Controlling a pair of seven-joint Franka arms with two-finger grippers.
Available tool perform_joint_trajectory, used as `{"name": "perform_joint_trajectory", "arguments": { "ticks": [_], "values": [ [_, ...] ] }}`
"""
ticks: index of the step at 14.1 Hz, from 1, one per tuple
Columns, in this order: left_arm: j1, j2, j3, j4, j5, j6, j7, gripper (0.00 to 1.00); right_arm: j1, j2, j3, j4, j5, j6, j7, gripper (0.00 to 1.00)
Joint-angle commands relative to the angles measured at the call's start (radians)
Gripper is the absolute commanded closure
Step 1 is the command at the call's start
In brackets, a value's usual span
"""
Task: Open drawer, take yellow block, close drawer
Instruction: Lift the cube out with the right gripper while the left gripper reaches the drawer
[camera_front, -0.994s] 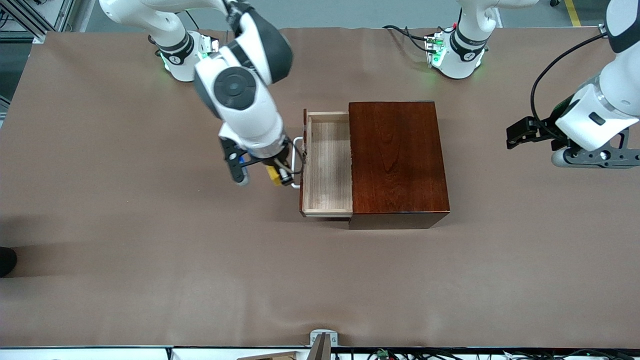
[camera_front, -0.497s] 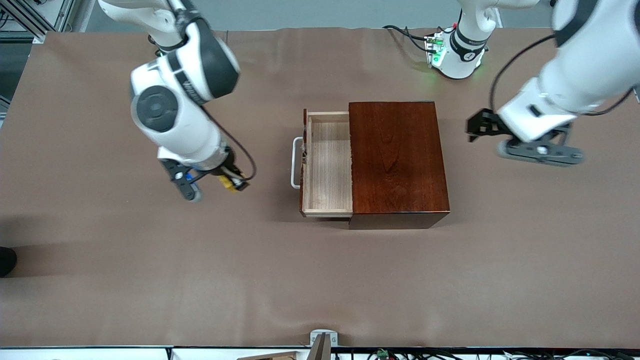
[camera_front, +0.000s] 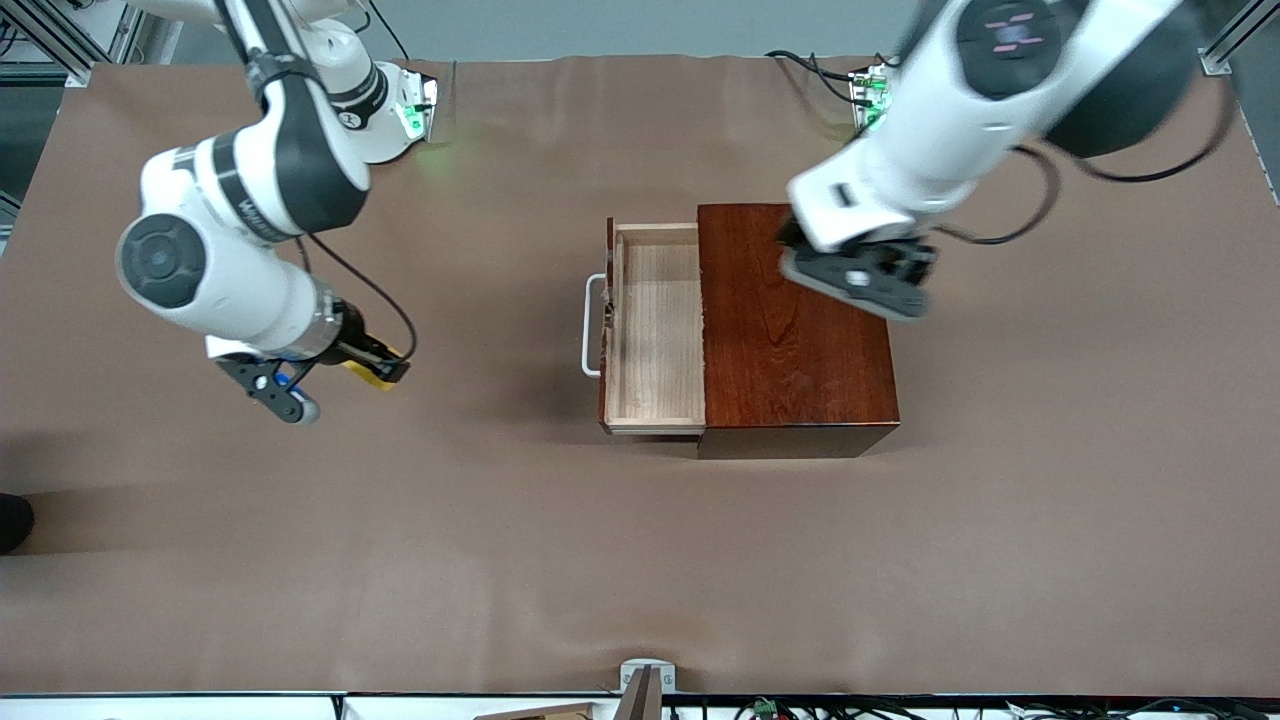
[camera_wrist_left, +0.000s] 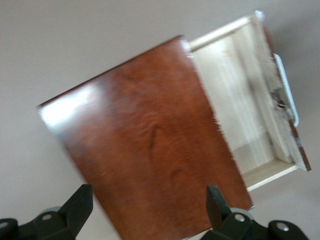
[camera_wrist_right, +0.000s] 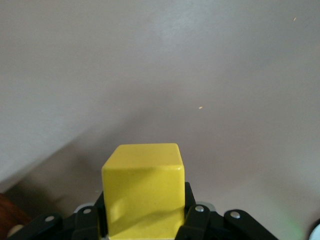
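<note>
Over the bare table toward the right arm's end from the wooden box (camera_front: 797, 325), the right gripper (camera_front: 368, 365) hangs in the air, its fingers clamped on the yellow block (camera_wrist_right: 144, 194). In the right wrist view the cube sits squarely between the black fingers (camera_wrist_right: 198, 216), top face and one side face showing, nothing but brown table cover (camera_front: 640, 560) below it. In the front view only a sliver of yellow shows at the gripper tip, well apart from the box.

Over the top of the wooden box sits the left gripper (camera_front: 862, 272), coming in from its base at the left arm's end. Its fingers (camera_wrist_left: 218, 201) stand wide apart in the left wrist view, holding nothing, with the glossy reddish-brown lid filling the space between them.

Sticking out of the box on the side toward the right arm's end is the drawer (camera_front: 655, 330), pulled open, pale wood floor bare inside. Its white U-shaped handle (camera_front: 591, 325) is on the drawer front, facing the right arm's end, with neither gripper touching it. The box rests flat on the table cover about midway between the two arm bases, nearer to the front camera than both.
</note>
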Motion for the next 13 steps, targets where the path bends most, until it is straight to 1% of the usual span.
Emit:
{"name": "perform_joint_trajectory", "arguments": {
  "ticks": [1, 3, 5, 6, 9, 11, 13],
  "values": [
    [-0.101, 0.039, 0.001, 0.014, 0.031, 0.045, 0.02, 0.0, -0.047, -0.033, 0.015, -0.034, 0.009, -0.026, -0.141, 1.0],
    [-0.179, 0.079, 0.001, 0.052, 0.031, 0.062, 0.035, 0.0, -0.095, -0.023, 0.015, -0.036, 0.009, -0.056, -0.275, 1.0],
    [-0.256, 0.137, 0.003, 0.098, 0.035, 0.108, 0.147, 0.0, -0.126, -0.011, 0.013, -0.037, 0.007, -0.066, -0.394, 1.0],
    [-0.275, 0.161, 0.003, 0.103, 0.035, 0.149, 0.222, 0.0, -0.149, -0.004, 0.015, -0.04, 0.005, -0.066, -0.462, 1.0],
    [-0.324, 0.246, 0.003, 0.111, 0.035, 0.341, 0.403, 0.0, -0.21, 0.03, 0.013, -0.04, 0.002, -0.059, -0.623, 1.0],
    [-0.345, 0.321, 0.003, 0.163, 0.035, 0.398, 0.458, 0.0, -0.236, 0.059, 0.012, -0.039, -0.013, -0.04, -0.735, 1.0],
    [-0.379, 0.389, 0.004, 0.21, 0.035, 0.42, 0.601, 0.0, -0.267, 0.093, 0.013, -0.039, -0.024, 0.022, -0.842, 1.0]
  ]
}}
